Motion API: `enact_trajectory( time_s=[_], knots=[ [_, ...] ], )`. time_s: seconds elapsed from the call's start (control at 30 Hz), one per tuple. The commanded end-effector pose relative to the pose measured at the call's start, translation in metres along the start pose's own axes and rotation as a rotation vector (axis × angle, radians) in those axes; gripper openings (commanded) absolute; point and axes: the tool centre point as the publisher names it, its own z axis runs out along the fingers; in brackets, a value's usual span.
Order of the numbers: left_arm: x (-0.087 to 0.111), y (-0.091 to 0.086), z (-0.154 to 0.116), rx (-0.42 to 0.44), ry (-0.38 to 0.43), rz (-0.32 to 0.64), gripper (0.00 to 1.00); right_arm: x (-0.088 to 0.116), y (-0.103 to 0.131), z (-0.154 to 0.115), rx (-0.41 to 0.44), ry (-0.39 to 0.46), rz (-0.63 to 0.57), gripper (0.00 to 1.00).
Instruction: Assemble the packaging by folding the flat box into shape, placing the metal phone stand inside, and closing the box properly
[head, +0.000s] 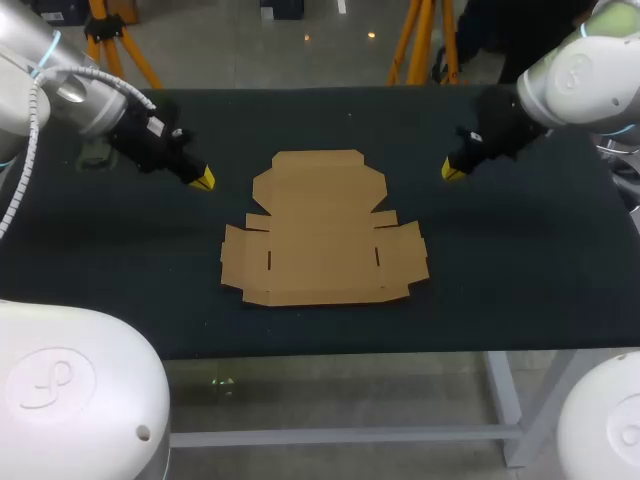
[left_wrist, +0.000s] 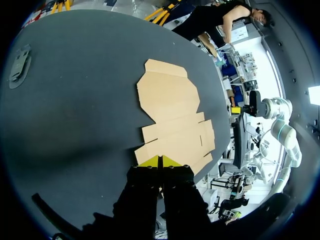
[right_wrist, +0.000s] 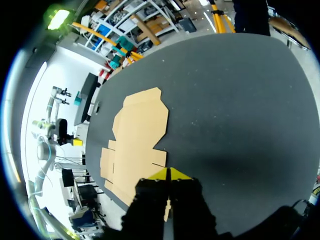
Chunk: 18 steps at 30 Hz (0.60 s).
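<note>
Nearest me, the box (head: 322, 235) lies fully flat on the table (head: 520, 300). It is a die-cut blank of plain brown cardboard, matt, with scored creases, two short slots in its wide near panel and flaps (head: 240, 258) jutting at either end. Its far end narrows to a lid panel (head: 318, 170) with clipped corners. I judge it light and thin, stiff across the panels but ready to bend at the scores, and apt to slide on the dark matt top if pushed from one side only. Lying flush, it offers no edge to pinch from above, so a flap's free edge looks the best place to get under, with the other arm pinning the middle. Farther back, the left gripper (left_wrist: 160, 161) and right gripper (right_wrist: 169, 174) hang above the table, one off each side of the lid panel and clear of the card. Each has its yellow tips pressed together with nothing between them. Farthest off to the left lies what may be the stand (left_wrist: 19, 65), a small grey piece, too small to be sure.
</note>
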Motion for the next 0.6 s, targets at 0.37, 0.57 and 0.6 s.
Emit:
enact_trajectory(
  time_s=[0.37,0.57,0.6],
  knots=[
    [-0.002,0.000,0.033,-0.055,-0.043,0.026,0.00,0.001,0.006,0.046,0.039,-0.012,-0.076,0.00],
    [-0.008,0.002,0.046,-0.048,-0.042,0.018,0.00,-0.005,0.005,0.062,0.061,-0.003,-0.071,0.00],
    [-0.008,0.003,0.050,-0.044,-0.043,0.019,0.00,-0.006,0.005,0.065,0.063,-0.001,-0.071,0.00]
  ],
)
